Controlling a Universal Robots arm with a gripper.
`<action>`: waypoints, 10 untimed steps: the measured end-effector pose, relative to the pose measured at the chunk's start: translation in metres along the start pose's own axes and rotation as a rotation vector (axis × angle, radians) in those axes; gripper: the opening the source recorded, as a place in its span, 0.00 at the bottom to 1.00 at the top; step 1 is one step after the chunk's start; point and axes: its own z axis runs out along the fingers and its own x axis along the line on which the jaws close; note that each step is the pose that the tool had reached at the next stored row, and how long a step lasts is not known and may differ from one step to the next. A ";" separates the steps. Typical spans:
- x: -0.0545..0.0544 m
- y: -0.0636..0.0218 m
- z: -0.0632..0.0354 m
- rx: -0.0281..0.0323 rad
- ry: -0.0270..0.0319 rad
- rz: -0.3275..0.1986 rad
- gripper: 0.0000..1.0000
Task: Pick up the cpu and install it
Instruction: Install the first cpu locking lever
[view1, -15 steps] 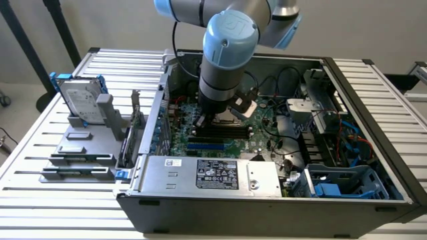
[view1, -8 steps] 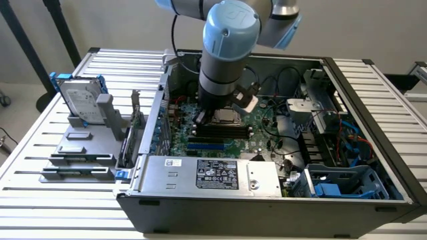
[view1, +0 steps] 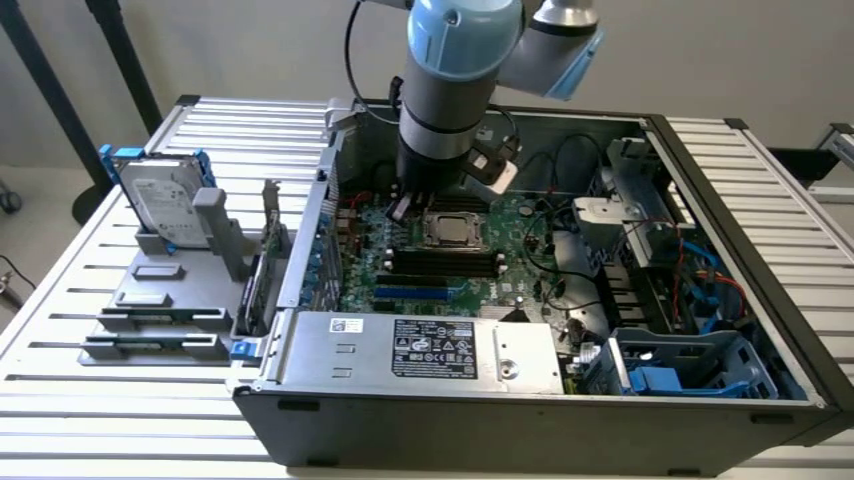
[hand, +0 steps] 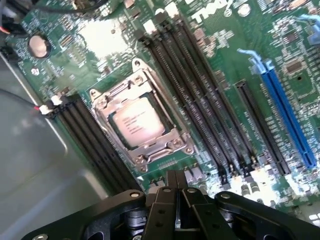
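The cpu (hand: 137, 122) is a small square chip with a dull silver top. It lies flat inside the metal socket frame (hand: 165, 150) on the green motherboard (hand: 90, 45). In the exterior view the cpu (view1: 455, 228) sits mid-board inside the open computer case (view1: 534, 415). My gripper (hand: 176, 200) hovers just above the board beside the socket, its black fingers pressed together with nothing between them. The arm (view1: 447, 90) comes down into the case from above, just to the exterior view's left of the socket.
Black memory slots (hand: 200, 90) flank the socket, and a blue slot (hand: 287, 115) lies further along. A labelled silver power supply box (view1: 427, 350) fills the case's near side. Cables and a blue drive cage (view1: 694, 365) crowd its right. An upright hard drive (view1: 163, 205) stands on a grey fixture outside.
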 end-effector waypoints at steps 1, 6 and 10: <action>0.002 -0.0013 0.0007 0.0001 -0.0019 -0.002 0.11; 0.010 -0.0066 0.0029 0.0021 -0.0144 -0.024 0.11; 0.012 -0.0089 0.0002 -0.0054 -0.0430 -0.048 0.11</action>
